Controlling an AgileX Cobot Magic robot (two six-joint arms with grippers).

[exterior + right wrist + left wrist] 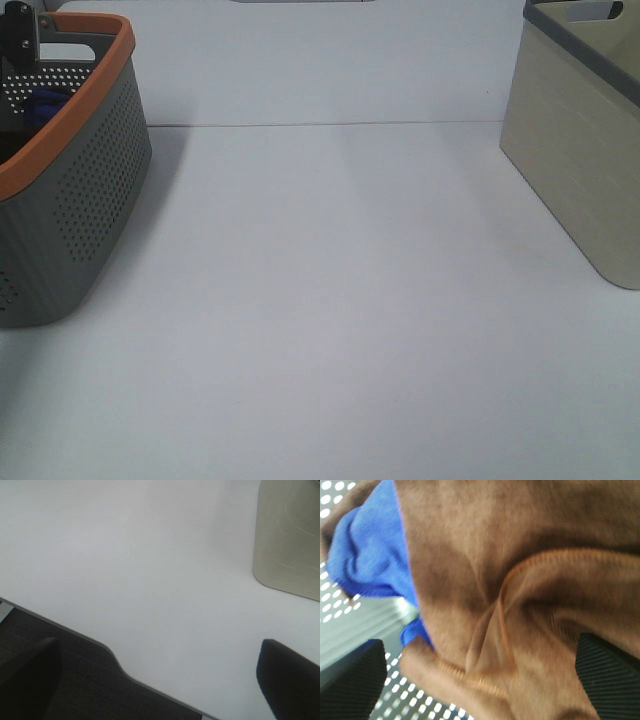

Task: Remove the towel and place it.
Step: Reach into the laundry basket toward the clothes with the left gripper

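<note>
Left claw is spread wide over the towel; I worry the blue cloth, upper left of the wrist frame, gets pinched too and lifts along

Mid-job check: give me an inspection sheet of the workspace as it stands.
Surface: white table, no spills seen.
Job's things: towel bunched inside the grey basket, against the blue cloth.
Clutter: beige bin at the right.
Grippers: left tool open, straddling the towel; right tool open above bare table.
Cables: nothing seen.
Surroundings: dark floor past the table edge.
</note>
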